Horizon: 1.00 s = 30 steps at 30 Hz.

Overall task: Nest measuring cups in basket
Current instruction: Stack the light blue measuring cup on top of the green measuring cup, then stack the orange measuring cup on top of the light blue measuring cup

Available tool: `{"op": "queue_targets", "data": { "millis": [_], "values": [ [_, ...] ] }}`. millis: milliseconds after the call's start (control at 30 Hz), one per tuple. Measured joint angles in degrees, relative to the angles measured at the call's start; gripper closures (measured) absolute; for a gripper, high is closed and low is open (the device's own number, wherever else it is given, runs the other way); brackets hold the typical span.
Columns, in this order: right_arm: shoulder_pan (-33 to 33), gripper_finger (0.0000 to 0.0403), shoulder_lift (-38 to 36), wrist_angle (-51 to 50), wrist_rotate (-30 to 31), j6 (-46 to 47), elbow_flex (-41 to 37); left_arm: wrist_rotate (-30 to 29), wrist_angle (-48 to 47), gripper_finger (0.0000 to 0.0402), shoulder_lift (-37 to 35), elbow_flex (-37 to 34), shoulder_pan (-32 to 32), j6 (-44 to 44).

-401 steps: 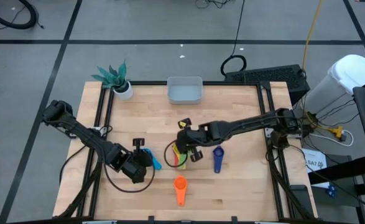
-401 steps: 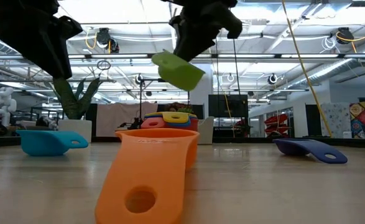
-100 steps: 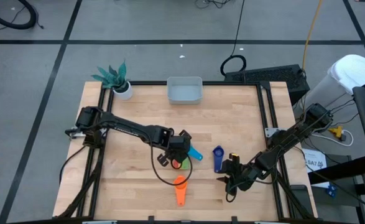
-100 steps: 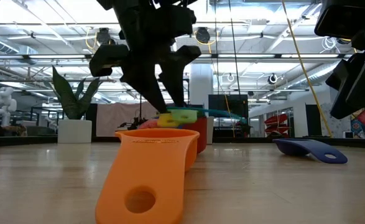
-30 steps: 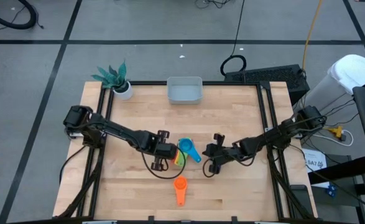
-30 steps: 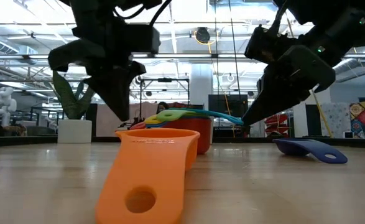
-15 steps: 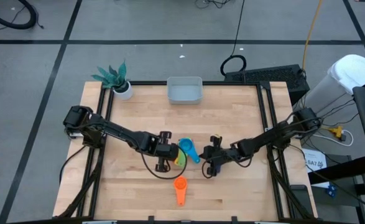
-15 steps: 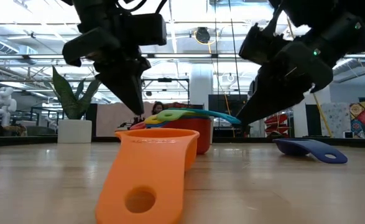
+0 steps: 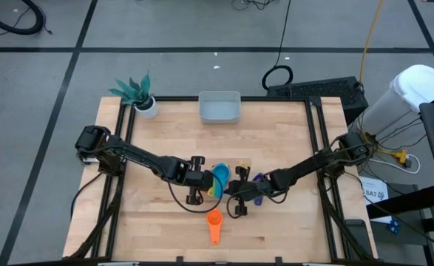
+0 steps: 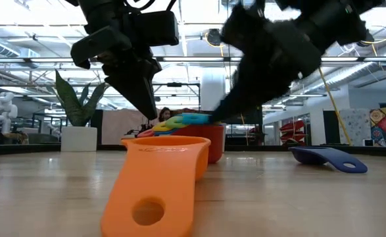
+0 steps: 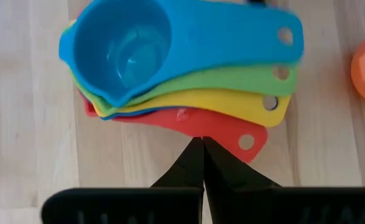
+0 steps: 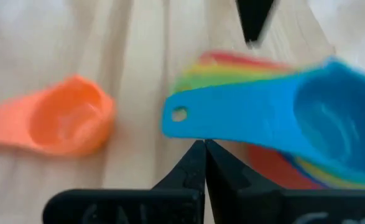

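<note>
A nested stack of measuring cups [image 9: 217, 180], red at the bottom, then yellow, green and light blue [image 11: 117, 50], rests on the table's middle with its handles fanned out. An orange cup [image 9: 214, 223] lies nearer the front edge. A dark blue cup [image 10: 329, 158] lies to the right, partly under my right arm. The basket [image 9: 219, 108] stands at the far edge. My left gripper [image 9: 205, 185], shut, points down at the stack's left side. My right gripper [image 9: 229, 188], shut, reaches the stack from the right. My left gripper's shut fingertips [image 11: 202, 144] stand at the long edge of the red cup's handle [image 11: 222, 127], slanting down from the table's left. I cannot tell whether they touch it. My right gripper's shut fingertips [image 12: 204, 149] push against the long side edge of the light blue cup's handle [image 12: 219, 127], near its free end. They come slanting down from the table's right. The cup sits in the stack.
A white pot with a teal plant [image 9: 144, 102] stands at the far left corner. Bare wood lies along the left side and the front corners. Black rails [image 9: 120, 148] border the table's left and right sides.
My right gripper has gone toward the table's left, reaching the stack, and has pushed the light blue cup's handle round toward the other handles. The cup has stayed in the stack. My left gripper has tipped a little beside the stack.
</note>
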Motion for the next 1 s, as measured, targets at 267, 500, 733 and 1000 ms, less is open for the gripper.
{"op": "queue_targets", "data": {
  "millis": [267, 500, 733, 1000],
  "values": [
    [1.4, 0.0403, -2.0, -7.0, 0.9, -0.8, 1.8, -1.2, -1.8, 0.0400, 0.0, 0.0, 0.0, 0.1],
    [3.2, 0.0403, -5.6, -18.3, 4.7, 2.7, 1.7, -4.7, -8.8, 0.0399, 0.0, 0.0, 0.2, -1.0],
    [3.4, 0.0403, -6.1, -19.8, 5.0, 4.9, 1.6, 1.9, -6.9, 0.0377, 0.0, 0.0, 0.4, -1.1],
    [3.3, 0.0403, -4.4, -12.6, 4.8, 4.8, 1.6, 2.9, -5.0, 0.0352, 0.0, 0.0, 0.4, -3.6]
  ]
}}
